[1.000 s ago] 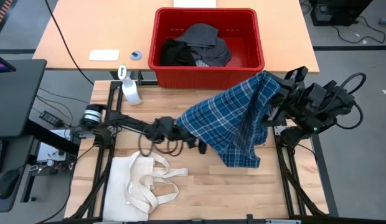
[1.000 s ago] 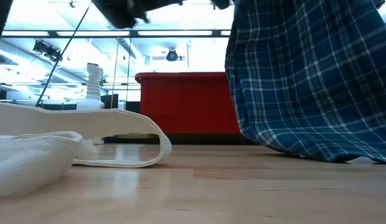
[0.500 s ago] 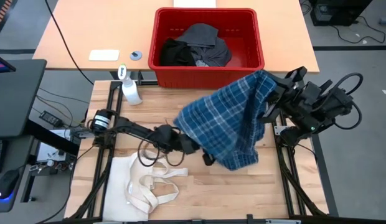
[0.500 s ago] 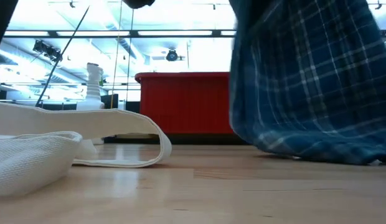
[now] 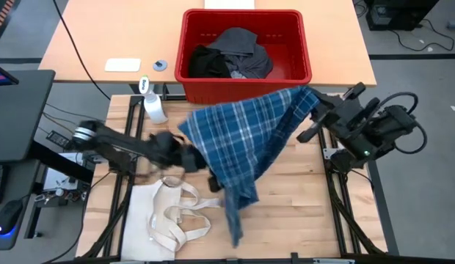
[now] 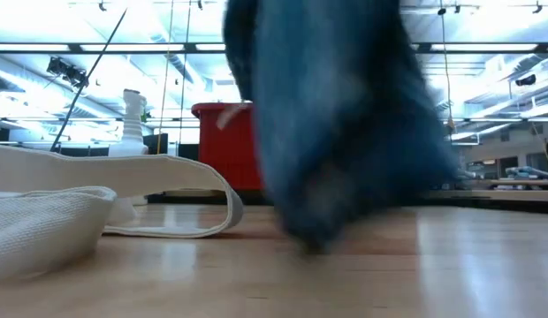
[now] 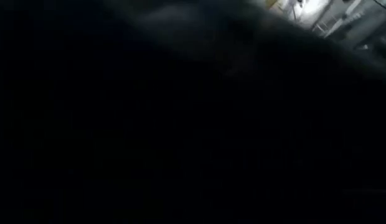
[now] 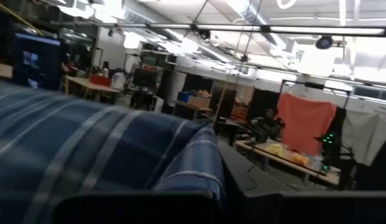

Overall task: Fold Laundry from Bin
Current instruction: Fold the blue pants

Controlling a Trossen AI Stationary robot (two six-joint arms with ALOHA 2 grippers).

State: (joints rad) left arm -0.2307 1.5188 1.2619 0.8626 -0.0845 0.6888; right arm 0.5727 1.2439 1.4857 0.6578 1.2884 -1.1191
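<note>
Our left gripper (image 5: 189, 155) and right gripper (image 5: 313, 110) each pinch a corner of the plaid shirt (image 5: 242, 139), stretched above the table in front of the bin (image 5: 246, 79). A slipping corner could drop it onto the tote (image 5: 165, 220).

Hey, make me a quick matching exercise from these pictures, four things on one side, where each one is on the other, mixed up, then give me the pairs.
Things:
1. blue plaid shirt
2. dark garments
3. canvas tote bag
4. spray bottle

Places:
A. lying inside the red bin
B. flat at the table's near left corner
C. standing just left of the bin's front corner
D. stretched in the air between the left gripper and the right gripper

Pairs: 1-D, 2-A, 3-B, 4-C
</note>
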